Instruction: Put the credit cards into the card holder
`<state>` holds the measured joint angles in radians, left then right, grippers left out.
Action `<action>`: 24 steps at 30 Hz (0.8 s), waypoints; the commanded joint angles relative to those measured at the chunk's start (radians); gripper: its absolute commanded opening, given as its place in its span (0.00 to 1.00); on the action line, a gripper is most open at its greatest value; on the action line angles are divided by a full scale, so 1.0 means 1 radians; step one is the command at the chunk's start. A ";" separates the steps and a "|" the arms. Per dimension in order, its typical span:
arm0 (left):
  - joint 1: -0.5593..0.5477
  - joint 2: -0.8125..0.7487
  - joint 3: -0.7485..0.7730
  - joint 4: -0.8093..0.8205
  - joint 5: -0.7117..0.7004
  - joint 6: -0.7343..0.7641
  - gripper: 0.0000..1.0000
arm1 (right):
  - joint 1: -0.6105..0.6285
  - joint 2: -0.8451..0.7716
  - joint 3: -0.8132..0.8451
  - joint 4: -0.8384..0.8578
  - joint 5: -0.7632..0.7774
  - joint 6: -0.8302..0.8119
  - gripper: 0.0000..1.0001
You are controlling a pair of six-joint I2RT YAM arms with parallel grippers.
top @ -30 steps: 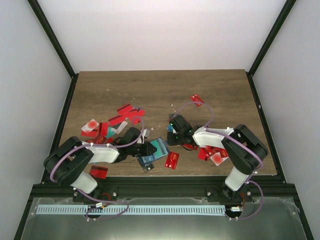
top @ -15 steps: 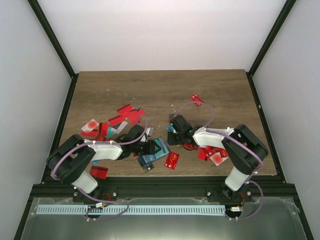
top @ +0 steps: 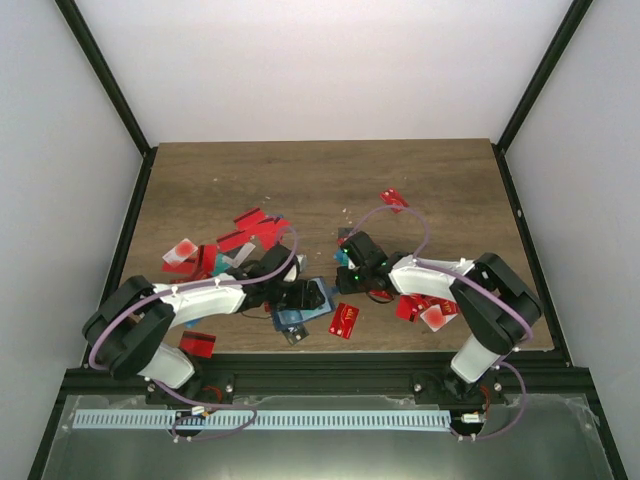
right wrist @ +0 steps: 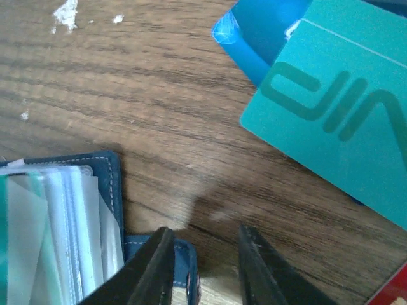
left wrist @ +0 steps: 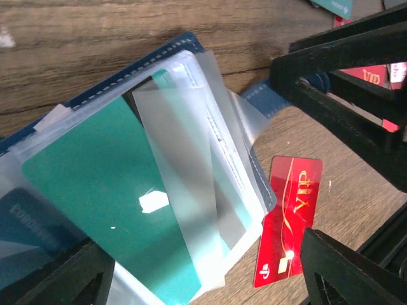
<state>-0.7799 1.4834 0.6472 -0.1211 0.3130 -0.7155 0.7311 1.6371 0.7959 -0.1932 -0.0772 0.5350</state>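
Within white walls, on the wooden table (top: 300,180) near its front edge, the card holder (left wrist: 184,165) lay open, a teal card (left wrist: 95,190) sleeved inside. The left hand (top: 290,293) straddled it, fingers spread wide, empty. The right hand (right wrist: 203,267) sat at its strap; I cannot tell whether it gripped. Loading seemed under way; next, the nearby red card (left wrist: 289,222) would need lifting and sliding in.

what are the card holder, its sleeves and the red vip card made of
The card holder looks like navy leather or faux leather, matt, with light stitching along its edge. The sleeves seem to be thin clear plastic film, slightly frosted; the teal card shows through them. The red card looks like stiff glossy plastic, judging by its bright glint and gold print.
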 commanded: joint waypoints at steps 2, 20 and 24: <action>-0.006 -0.019 0.050 -0.197 -0.037 0.041 0.86 | 0.007 -0.042 -0.008 -0.082 -0.010 -0.012 0.39; -0.007 -0.149 0.116 -0.368 -0.120 0.075 0.59 | -0.001 -0.296 -0.070 0.059 -0.421 0.011 0.50; -0.007 -0.133 0.096 -0.346 -0.166 0.076 0.16 | 0.010 -0.269 -0.134 0.211 -0.525 0.117 0.48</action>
<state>-0.7845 1.3376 0.7582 -0.4587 0.2104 -0.6514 0.7296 1.3460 0.7189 -0.1429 -0.4248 0.5491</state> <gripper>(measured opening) 0.276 0.494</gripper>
